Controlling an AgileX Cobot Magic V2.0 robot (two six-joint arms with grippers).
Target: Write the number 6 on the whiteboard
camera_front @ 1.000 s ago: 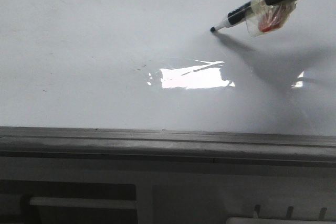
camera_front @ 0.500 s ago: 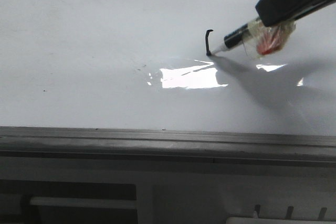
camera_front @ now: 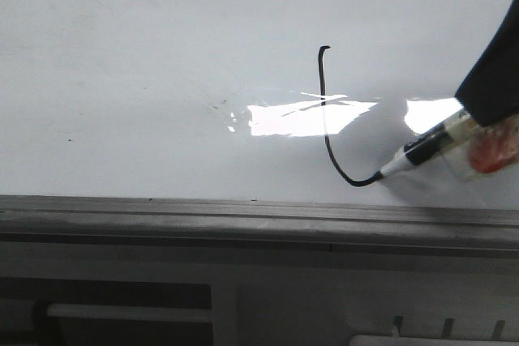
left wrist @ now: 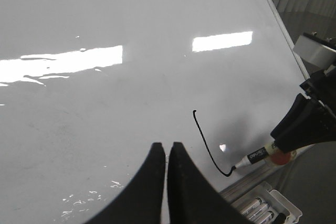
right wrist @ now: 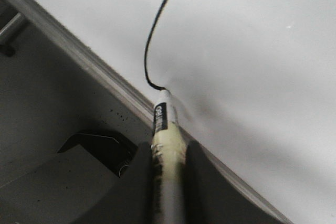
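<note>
The whiteboard (camera_front: 146,79) is glossy white with a grey rim along its near edge. On it is a thin black line (camera_front: 326,119): a small top hook, a long stem and a curve turning right at the bottom; it also shows in the left wrist view (left wrist: 205,140) and the right wrist view (right wrist: 155,35). My right gripper (camera_front: 478,131) is shut on a tape-wrapped marker (camera_front: 426,147) whose tip touches the line's end near the rim. In the right wrist view the marker (right wrist: 165,129) sits between the fingers. My left gripper (left wrist: 167,148) is shut and empty above the board.
Bright light glare (camera_front: 300,117) lies across the stem. The grey rim (camera_front: 243,212) runs along the board's near edge, with grey slotted structure (camera_front: 122,309) beyond it. A tray of spare markers (left wrist: 260,208) sits off the board's edge.
The right gripper has moved the marker toward the near rim and rightward. The line has grown from a bare dot to a hook, then a long stem with a bottom curve.
</note>
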